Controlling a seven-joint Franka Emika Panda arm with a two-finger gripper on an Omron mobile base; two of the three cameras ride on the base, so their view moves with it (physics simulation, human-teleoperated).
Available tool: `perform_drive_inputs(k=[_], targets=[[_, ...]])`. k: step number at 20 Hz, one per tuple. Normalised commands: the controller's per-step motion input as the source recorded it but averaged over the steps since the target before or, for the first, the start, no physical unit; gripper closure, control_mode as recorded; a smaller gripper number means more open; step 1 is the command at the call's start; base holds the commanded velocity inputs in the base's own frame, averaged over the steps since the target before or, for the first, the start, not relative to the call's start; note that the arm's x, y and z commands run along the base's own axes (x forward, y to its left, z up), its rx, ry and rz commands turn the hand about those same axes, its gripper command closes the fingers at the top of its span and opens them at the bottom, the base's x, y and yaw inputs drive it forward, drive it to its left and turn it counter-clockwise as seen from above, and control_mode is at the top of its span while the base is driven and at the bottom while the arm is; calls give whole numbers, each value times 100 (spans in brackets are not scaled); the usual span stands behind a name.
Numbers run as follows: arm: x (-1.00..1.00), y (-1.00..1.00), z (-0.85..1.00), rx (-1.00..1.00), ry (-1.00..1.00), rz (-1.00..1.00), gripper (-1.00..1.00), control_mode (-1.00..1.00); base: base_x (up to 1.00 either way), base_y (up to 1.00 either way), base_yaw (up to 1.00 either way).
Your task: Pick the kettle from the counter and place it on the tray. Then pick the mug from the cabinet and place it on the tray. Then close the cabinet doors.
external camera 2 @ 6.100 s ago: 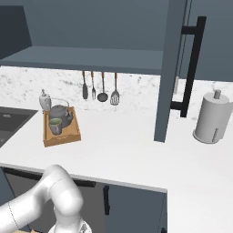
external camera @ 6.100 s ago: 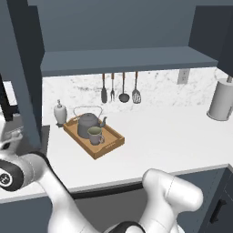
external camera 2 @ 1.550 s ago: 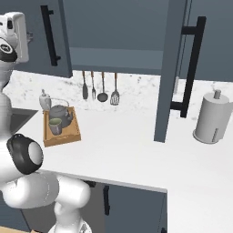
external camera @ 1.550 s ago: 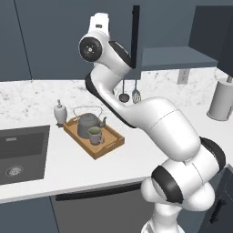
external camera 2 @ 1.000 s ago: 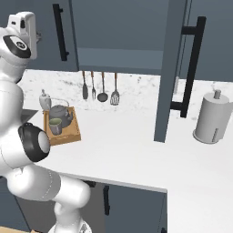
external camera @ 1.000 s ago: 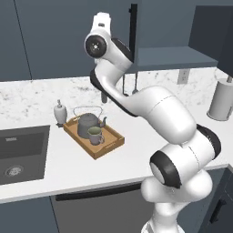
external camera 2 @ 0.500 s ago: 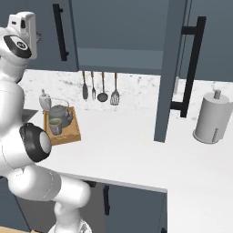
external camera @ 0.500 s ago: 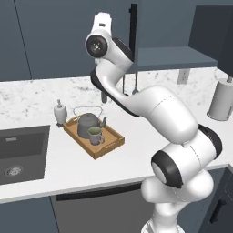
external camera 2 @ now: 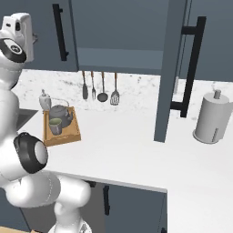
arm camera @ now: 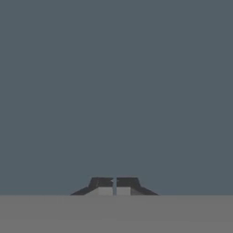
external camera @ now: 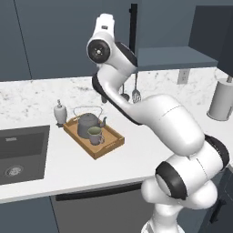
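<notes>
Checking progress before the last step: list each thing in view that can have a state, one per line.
kettle: upright on the tray.
mug: upright on the tray, right beside the kettle.
left cabinet door: nearly shut.
right cabinet door: open, swung out over the counter.
tool: shut, holding nothing, close against a slate-blue panel.

From the left base camera my own white arm (external camera: 150, 113) hides the hanging dark kitchen utensils (external camera: 129, 93) in part, and the tall pale grey cylinder (external camera: 221, 100) is cut off by the right edge. From the right, the dark slate-blue open cabinet door (external camera 2: 170, 68) runs off the top edge. Whether my fingertips (arm camera: 102, 184) touch the flat slate-blue surface (arm camera: 116, 91) ahead, I cannot tell.
</notes>
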Motion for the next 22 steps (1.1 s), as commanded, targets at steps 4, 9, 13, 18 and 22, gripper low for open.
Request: perform_drive_inputs(k=[4, 9, 13, 18, 22], targets=[[-100, -9, 0, 0, -12, 0, 100, -100, 0, 0, 0], [-100, -14, 0, 4, -5, 0, 100, -100, 0, 0, 0], [-100, -56, 0, 15, 0, 1, 100, -100, 0, 0, 0], [-41, -60, 0, 24, 0, 0, 100, -100, 0, 0, 0], [-19, -46, 0, 29, 0, 0, 100, -100, 0, 0, 0]])
